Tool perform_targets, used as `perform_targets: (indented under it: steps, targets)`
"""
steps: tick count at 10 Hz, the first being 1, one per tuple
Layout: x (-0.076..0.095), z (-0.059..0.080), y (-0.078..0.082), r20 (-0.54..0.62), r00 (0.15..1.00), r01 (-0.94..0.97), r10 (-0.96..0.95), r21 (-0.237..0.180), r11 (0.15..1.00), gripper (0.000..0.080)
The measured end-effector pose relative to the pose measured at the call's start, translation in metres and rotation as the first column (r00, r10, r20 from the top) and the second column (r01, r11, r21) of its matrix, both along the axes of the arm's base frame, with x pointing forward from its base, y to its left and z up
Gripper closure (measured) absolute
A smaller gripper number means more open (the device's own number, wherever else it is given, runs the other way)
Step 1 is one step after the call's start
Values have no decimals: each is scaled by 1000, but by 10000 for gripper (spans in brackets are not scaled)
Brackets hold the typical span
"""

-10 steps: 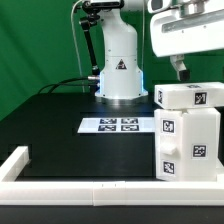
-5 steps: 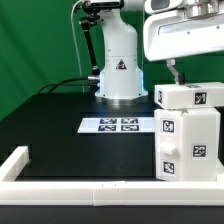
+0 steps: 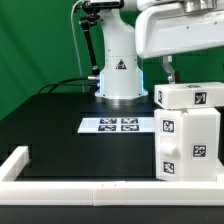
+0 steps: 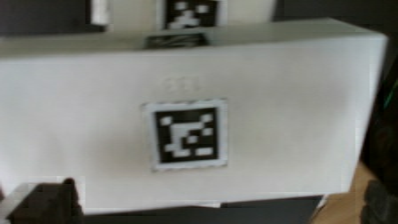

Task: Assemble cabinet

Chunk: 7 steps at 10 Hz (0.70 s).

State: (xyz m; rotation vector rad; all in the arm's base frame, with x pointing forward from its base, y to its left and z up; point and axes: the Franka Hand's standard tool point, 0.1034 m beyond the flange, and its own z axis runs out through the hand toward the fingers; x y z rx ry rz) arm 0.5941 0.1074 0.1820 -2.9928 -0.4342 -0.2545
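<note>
The cabinet [image 3: 187, 135] is a white boxy stack with black-and-white tags, standing at the exterior view's right on the black table. A smaller tagged block [image 3: 186, 97] forms its top. My gripper [image 3: 172, 72] hangs just above and behind the cabinet's top left corner, apart from it. In the wrist view the cabinet's white top face [image 4: 196, 110] with one tag fills the picture. My gripper [image 4: 214, 205] is open and empty; one dark fingertip [image 4: 43, 205] shows at a corner, the other at the opposite edge.
The marker board [image 3: 118, 125] lies flat mid-table. The arm's white base [image 3: 120, 70] stands behind it. A long white rail [image 3: 70, 187] edges the table's front and left side. A green backdrop closes the back.
My hand has turned nearly in place above the cabinet. The cabinet has not moved.
</note>
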Motion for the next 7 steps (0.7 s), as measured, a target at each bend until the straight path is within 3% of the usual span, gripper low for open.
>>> perform_targets:
  steps: [3, 7]
  targets:
    - [0, 0, -5, 24, 958, -284, 285, -54, 957, 2]
    - [-1, 2, -13, 24, 895, -441, 445, -101, 892, 2]
